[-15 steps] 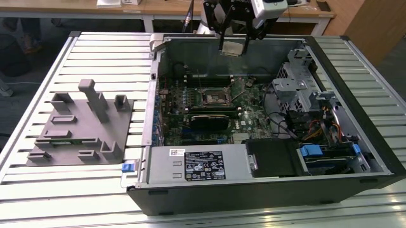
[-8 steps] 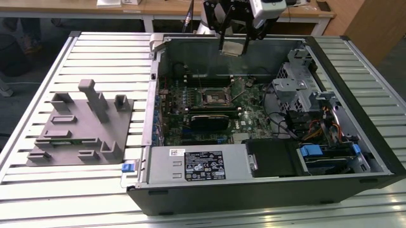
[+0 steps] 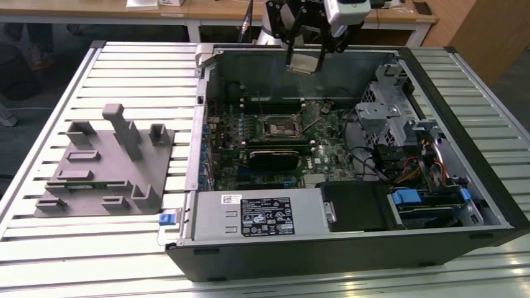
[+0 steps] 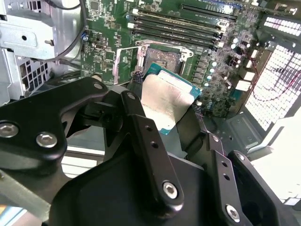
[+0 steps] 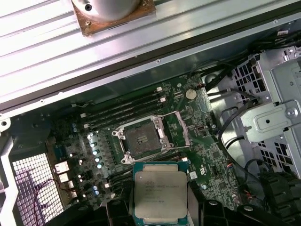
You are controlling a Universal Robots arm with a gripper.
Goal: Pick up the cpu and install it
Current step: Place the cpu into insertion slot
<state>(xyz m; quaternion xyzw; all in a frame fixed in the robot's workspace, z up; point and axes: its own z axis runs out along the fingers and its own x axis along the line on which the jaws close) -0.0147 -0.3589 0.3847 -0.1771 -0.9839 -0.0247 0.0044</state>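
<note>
My gripper hangs above the far side of the open computer case, shut on the cpu by two opposite edges. In the first wrist view the cpu shows its silvery metal top between the black fingers. Its pale underside faces the second wrist view. The black-framed socket on the green motherboard lies below, with its metal load frame swung open. The socket is empty, and the cpu is held well above it without touching.
A grey fixture tray stands on the slatted table at the exterior view's left. Inside the case are a metal drive cage, a power supply, loose cables and memory slots beside the socket.
</note>
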